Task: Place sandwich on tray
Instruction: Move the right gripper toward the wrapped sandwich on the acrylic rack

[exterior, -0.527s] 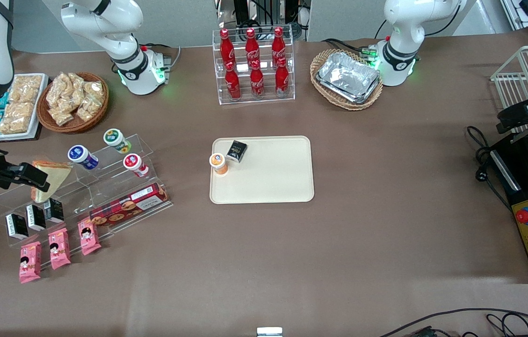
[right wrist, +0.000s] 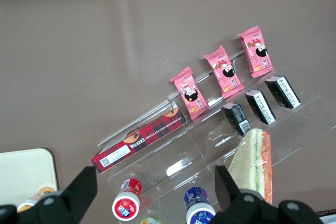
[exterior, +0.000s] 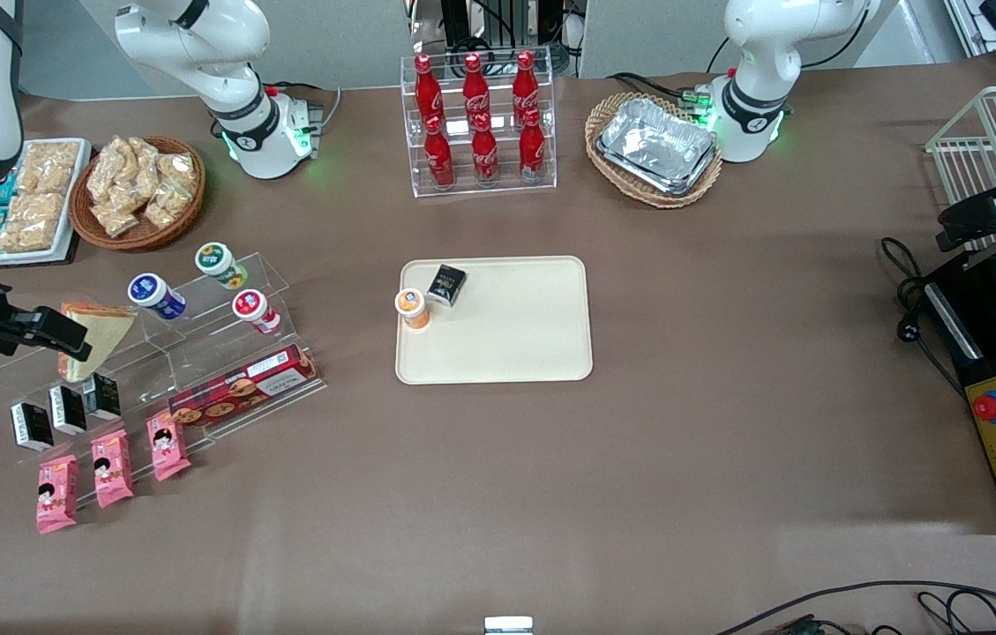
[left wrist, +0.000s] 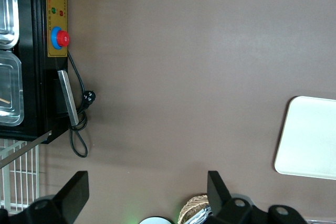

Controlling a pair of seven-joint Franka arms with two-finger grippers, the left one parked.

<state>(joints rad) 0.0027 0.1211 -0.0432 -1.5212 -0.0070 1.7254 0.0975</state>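
Observation:
The sandwich (exterior: 101, 328) is a clear-wrapped wedge with pale bread faces, lying on the upper step of a clear acrylic stand (exterior: 198, 353) toward the working arm's end of the table. In the right wrist view the sandwich (right wrist: 254, 161) shows its orange and green edge. My gripper (exterior: 52, 328) hovers above the stand, open and empty. In the wrist view the gripper (right wrist: 152, 192) has the sandwich just outside one finger (right wrist: 227, 184), not between the two. The cream tray (exterior: 515, 344) lies mid-table, also in the right wrist view (right wrist: 23, 174) and the left wrist view (left wrist: 310, 140).
The tray holds an orange-lidded jar (exterior: 411, 307) and a small black box (exterior: 446, 284). The stand carries lidded jars (right wrist: 125, 205), small black boxes (right wrist: 260, 106), pink packets (right wrist: 223, 72) and a red cookie box (right wrist: 139, 142). A snack basket (exterior: 138, 190) and a cola rack (exterior: 480, 123) stand farther from the camera.
My gripper has hardly moved. The sandwich stays on the stand.

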